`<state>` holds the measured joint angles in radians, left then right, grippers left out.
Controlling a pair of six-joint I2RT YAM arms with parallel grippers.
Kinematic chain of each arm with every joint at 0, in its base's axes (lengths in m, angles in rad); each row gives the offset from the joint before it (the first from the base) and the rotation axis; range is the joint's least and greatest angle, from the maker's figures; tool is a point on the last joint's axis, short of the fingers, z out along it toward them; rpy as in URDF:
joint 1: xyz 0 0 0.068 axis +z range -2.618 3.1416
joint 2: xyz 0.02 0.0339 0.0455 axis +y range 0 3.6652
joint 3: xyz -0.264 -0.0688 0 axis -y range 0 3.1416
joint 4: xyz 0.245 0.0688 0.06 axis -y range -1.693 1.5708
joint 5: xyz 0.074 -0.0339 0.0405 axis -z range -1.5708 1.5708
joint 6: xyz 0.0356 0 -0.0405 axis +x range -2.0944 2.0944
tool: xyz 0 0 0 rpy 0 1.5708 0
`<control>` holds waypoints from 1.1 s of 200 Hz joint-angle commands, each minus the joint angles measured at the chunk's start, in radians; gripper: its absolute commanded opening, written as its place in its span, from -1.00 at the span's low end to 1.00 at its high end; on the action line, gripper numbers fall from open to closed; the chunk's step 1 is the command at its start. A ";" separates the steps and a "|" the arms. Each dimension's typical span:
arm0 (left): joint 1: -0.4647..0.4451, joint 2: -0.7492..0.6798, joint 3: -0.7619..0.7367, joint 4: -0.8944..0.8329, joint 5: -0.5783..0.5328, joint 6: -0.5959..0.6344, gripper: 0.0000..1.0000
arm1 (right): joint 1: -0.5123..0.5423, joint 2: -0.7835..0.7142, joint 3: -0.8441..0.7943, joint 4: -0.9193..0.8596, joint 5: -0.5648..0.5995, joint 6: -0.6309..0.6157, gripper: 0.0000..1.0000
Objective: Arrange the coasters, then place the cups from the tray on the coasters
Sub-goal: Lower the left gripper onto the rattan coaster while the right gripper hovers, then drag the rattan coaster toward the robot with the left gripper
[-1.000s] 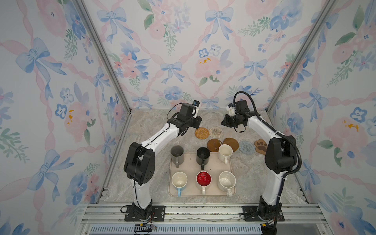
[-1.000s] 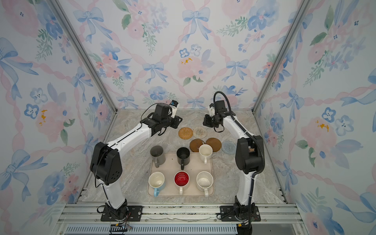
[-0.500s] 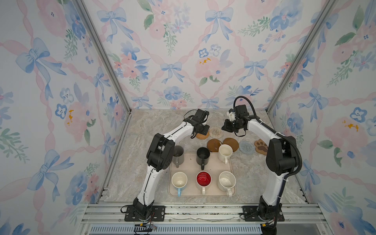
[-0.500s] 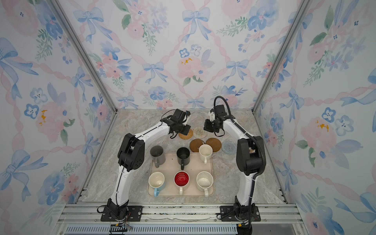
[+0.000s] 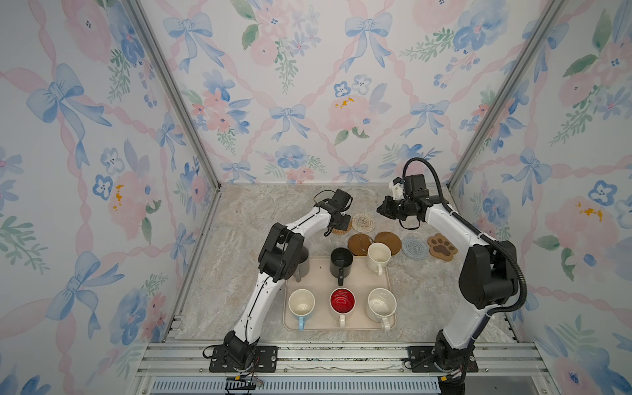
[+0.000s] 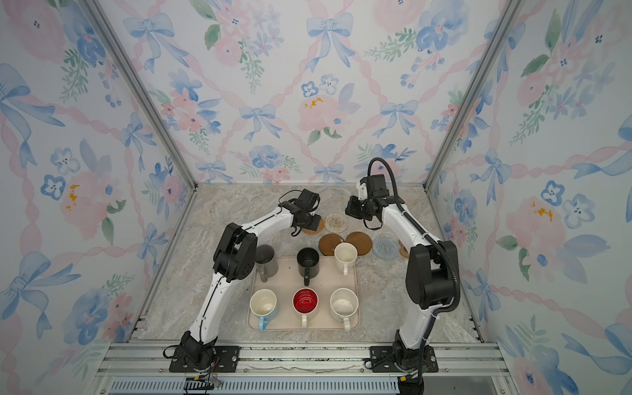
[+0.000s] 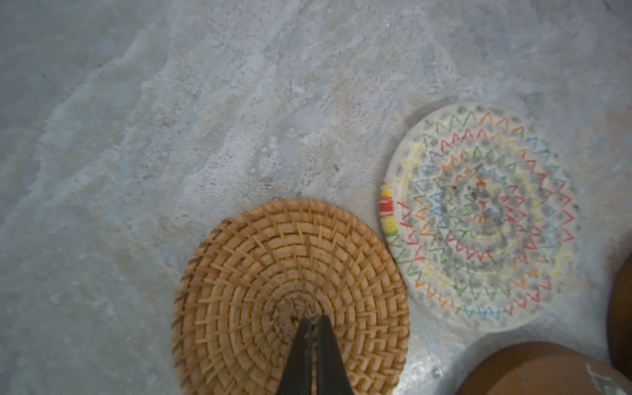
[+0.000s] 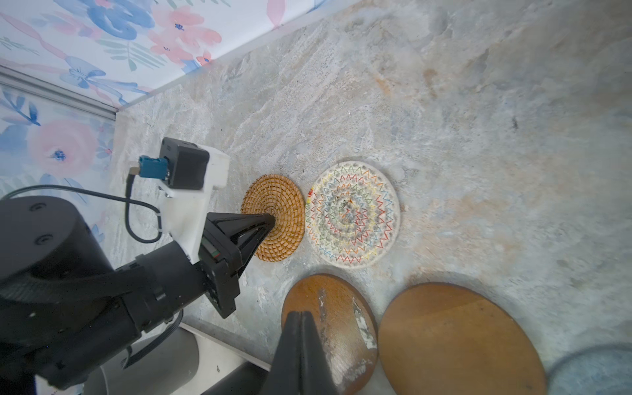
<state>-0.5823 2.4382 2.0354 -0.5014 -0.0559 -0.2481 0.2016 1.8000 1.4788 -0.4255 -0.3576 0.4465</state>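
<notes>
Left wrist view: left gripper [image 7: 313, 321] clenched on nothing, tips at the centre of the tan rattan coaster [image 7: 273, 266]. The pale woven coaster [image 7: 482, 215] lies just beside it (multicolour zigzag stitching, a red-yellow-green band on one edge).

Right wrist view: right gripper [image 8: 302, 318] pinched closed and empty, above a scuffed dark brown coaster [image 8: 342, 307]. A second dark brown coaster [image 8: 458, 338] lies next to it.

In a top view, the blue-grey coaster [image 5: 413, 247] and paw coaster [image 5: 442, 247] lie further right.

All six cups stand on the tray [image 5: 318, 277]: grey mug [image 5: 303, 265], black mug [image 5: 341, 261] and cream mug [image 5: 379, 254] in the far row, light blue mug [image 5: 301, 302], red-lined mug [image 5: 342, 302] and speckled mug [image 5: 381, 303] in the near row.
</notes>
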 commanded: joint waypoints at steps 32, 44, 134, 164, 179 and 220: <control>0.037 0.057 -0.017 -0.071 -0.059 -0.042 -1.00 | 0.004 -0.140 -0.131 0.177 -0.017 0.153 -1.00; 0.052 0.052 -0.034 -0.072 -0.054 -0.053 -1.00 | 0.009 -0.187 -0.156 0.186 -0.007 0.166 -1.00; 0.137 -0.061 -0.232 -0.069 -0.099 -0.109 -1.00 | 0.068 -0.397 -0.290 0.204 0.087 0.190 -1.00; 0.166 -0.103 -0.311 -0.068 -0.115 -0.165 -1.00 | 0.083 -0.417 -0.281 0.182 0.091 0.184 -1.00; 0.182 -0.121 -0.346 -0.067 -0.119 -0.187 -1.00 | 0.091 -0.430 -0.282 0.174 0.102 0.185 -1.00; 0.208 -0.163 -0.424 -0.066 -0.155 -0.203 -1.00 | 0.101 -0.460 -0.296 0.175 0.117 0.184 -1.00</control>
<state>-0.3996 2.2486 1.6981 -0.4278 -0.1638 -0.4168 0.2920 1.3746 1.2011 -0.2352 -0.2638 0.6258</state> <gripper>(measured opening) 0.050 0.045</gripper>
